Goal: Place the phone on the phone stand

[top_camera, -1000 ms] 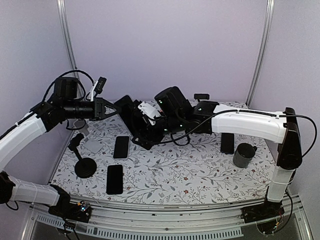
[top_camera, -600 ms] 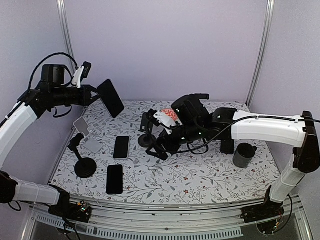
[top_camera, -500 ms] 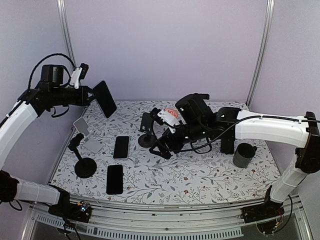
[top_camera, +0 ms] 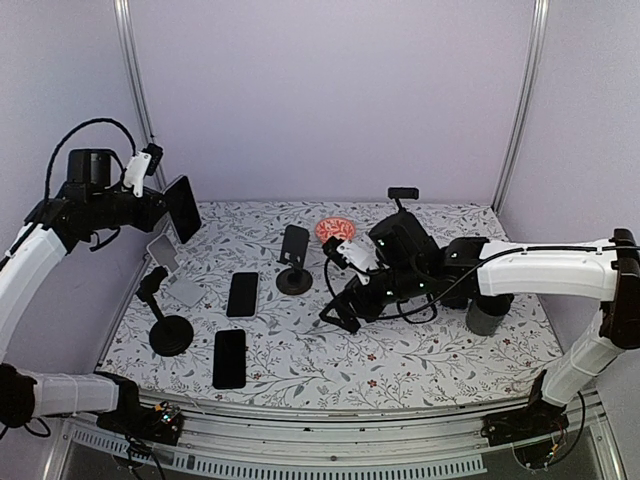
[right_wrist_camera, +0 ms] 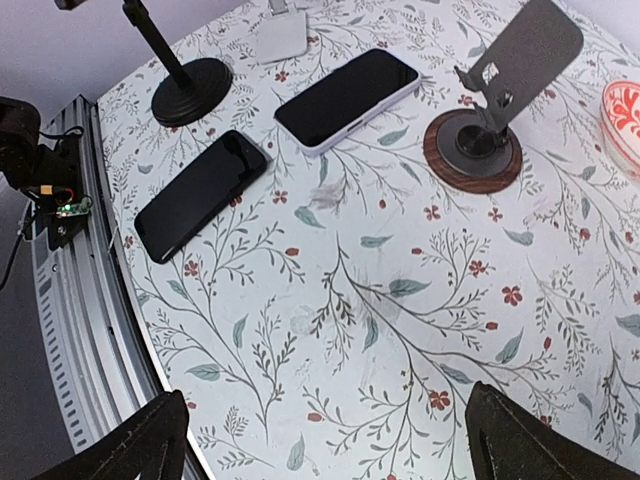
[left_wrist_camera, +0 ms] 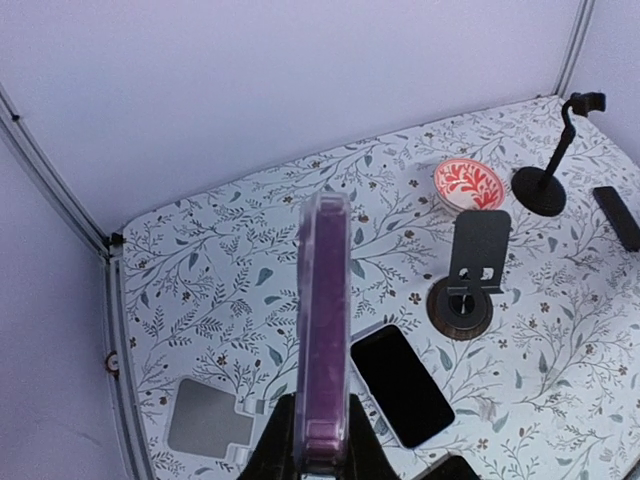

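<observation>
My left gripper (left_wrist_camera: pixel 322 452) clamps the purple-cased phone (left_wrist_camera: pixel 324 330) by one edge, upright and high at far left, probably for clearance above the silver-grey stand. My right gripper (right_wrist_camera: pixel 335 440) hovers spread and empty, near-right of the dark plate stand on a round wooden base.

Soft, even light, faint shadows — only the close-held phone (left_wrist_camera: pixel 325 320) blurs.
</observation>
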